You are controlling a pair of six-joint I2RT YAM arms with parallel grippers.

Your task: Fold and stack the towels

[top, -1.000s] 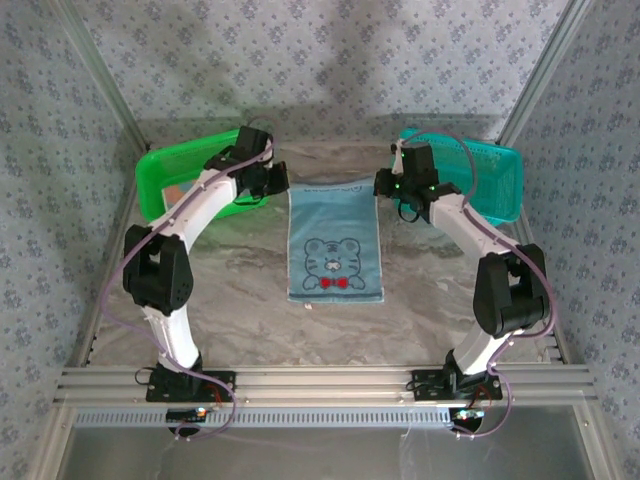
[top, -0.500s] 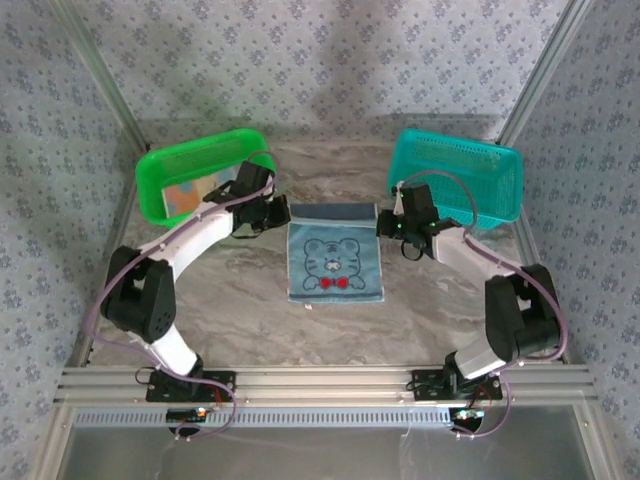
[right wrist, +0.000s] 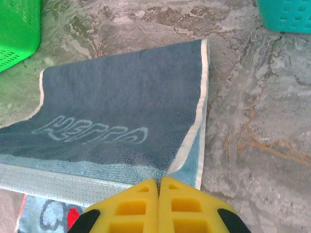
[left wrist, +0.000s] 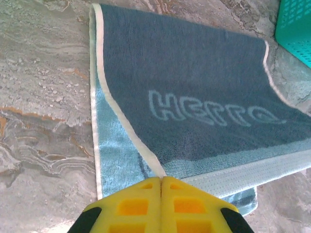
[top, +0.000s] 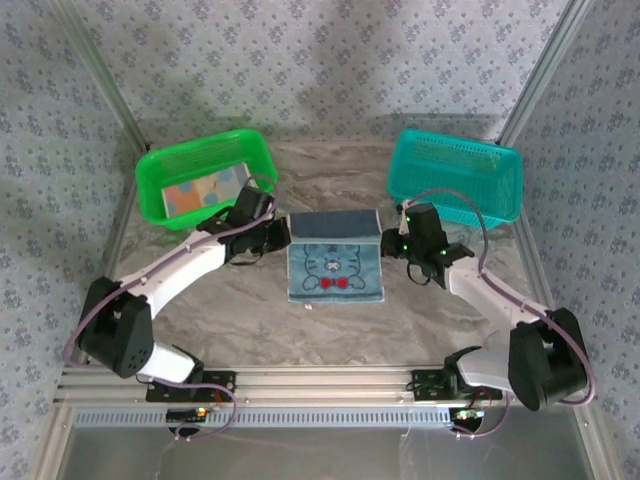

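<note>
The towel (top: 335, 285) lies in the middle of the table (top: 250, 320), its long axis running 12 to 6 o'clock, printed side up at the 6 o'clock end. Its 12 o'clock end is turned over as a dark flap (left wrist: 194, 87) with pale lettering. The left jaws, pressed together, look clamped on the flap's 9 o'clock corner, and the right jaws likewise on its 3 o'clock corner. Left arm (top: 190, 265) and right arm (top: 480, 290) sit equally near. The fold likely needs the flap drawn evenly toward 6 o'clock.
</note>
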